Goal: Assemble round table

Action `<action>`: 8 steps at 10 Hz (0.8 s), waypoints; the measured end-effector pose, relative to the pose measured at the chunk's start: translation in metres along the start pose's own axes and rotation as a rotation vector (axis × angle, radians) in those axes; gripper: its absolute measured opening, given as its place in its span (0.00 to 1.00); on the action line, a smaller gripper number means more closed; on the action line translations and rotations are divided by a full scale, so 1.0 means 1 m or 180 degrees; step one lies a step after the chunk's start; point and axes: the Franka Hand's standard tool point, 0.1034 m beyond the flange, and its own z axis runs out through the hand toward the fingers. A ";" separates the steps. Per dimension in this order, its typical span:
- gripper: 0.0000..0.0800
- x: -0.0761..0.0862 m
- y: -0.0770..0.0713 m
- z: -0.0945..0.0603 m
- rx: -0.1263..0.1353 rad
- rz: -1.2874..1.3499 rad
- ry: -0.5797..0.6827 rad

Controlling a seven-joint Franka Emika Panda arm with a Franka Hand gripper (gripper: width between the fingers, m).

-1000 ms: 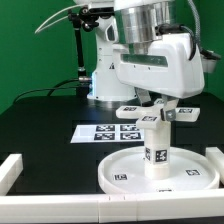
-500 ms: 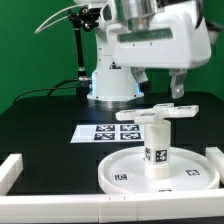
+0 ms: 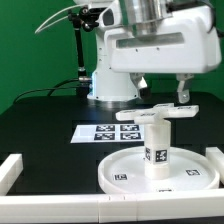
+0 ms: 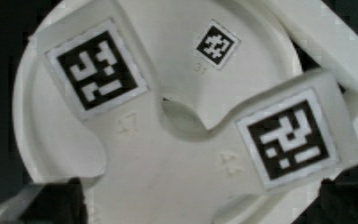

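Note:
The large rimmed round disc lies on the black table near the front. The short thick cylinder leg stands upright on its middle. The flat cross-shaped base rests on top of the leg. My gripper hangs just above the base, its fingers spread apart with nothing between them. The wrist view is filled by the cross base and its tags, seen close from above.
The marker board lies flat behind the disc. White border blocks stand at the exterior view's left, right and along the front. The arm's own pedestal stands at the back.
My gripper was down at the cross base a second ago. It has since risen clear of it, and the base stays on the leg.

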 end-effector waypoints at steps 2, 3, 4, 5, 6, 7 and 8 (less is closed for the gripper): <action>0.81 -0.002 -0.004 0.000 0.0003 -0.0646 0.0008; 0.81 -0.002 -0.003 0.000 -0.0007 -0.0789 -0.0017; 0.81 -0.002 -0.003 0.000 -0.0007 -0.1067 -0.0019; 0.81 -0.002 -0.003 0.000 -0.0007 -0.1290 -0.0021; 0.81 -0.002 -0.003 0.001 -0.0008 -0.1464 -0.0021; 0.81 -0.003 -0.002 0.001 -0.0008 -0.1734 -0.0024; 0.81 -0.002 -0.001 0.003 -0.0001 -0.1905 0.0016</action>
